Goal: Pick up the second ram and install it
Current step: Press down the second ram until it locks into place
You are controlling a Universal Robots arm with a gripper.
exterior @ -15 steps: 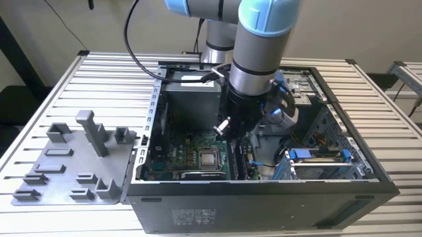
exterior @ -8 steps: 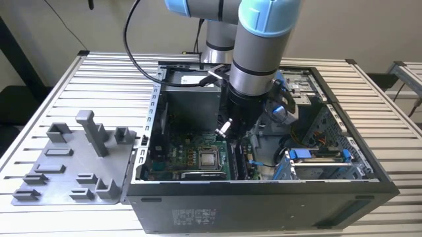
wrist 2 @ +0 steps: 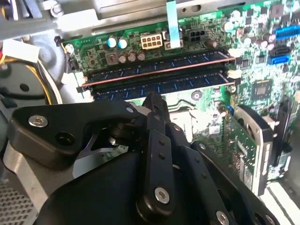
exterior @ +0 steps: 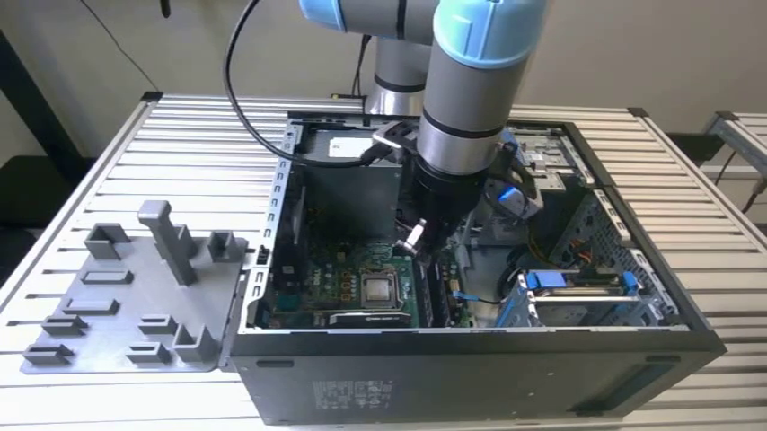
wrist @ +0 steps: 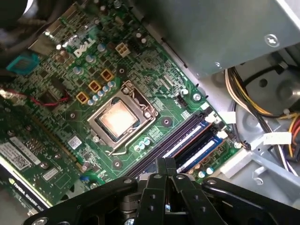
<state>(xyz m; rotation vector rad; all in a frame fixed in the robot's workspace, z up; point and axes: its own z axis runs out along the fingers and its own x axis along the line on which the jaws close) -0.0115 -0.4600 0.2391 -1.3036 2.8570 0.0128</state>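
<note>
Exterior view: black gripper point(exterior: 416, 241) reached down inside the open black computer case point(exterior: 480, 359), above the green motherboard point(exterior: 341, 287); grey plastic tray point(exterior: 132, 296) lay outside, apparently as a parts rest.

Second wrist view: fingers point(wrist 2: 153, 110) together, holding nothing, tips just above the second ram point(wrist 2: 159, 86), a thin dark blue-green stick apparently seated in its slot beside another.

First wrist view: fingertips point(wrist: 165, 165) closed near the long slots point(wrist: 183, 140); silver processor socket point(wrist: 118, 118) well apart.

The exterior view looks down from high in front of the slatted bench point(exterior: 120, 144), taking in the whole open computer case point(exterior: 480, 368) and the grey tray point(exterior: 120, 305) at the exterior view's left. Both wrist views sit close inside the case, facing past the arm's black linkage onto the motherboard point(wrist: 154, 61); they share its memory slots point(wrist 2: 159, 70).
</note>
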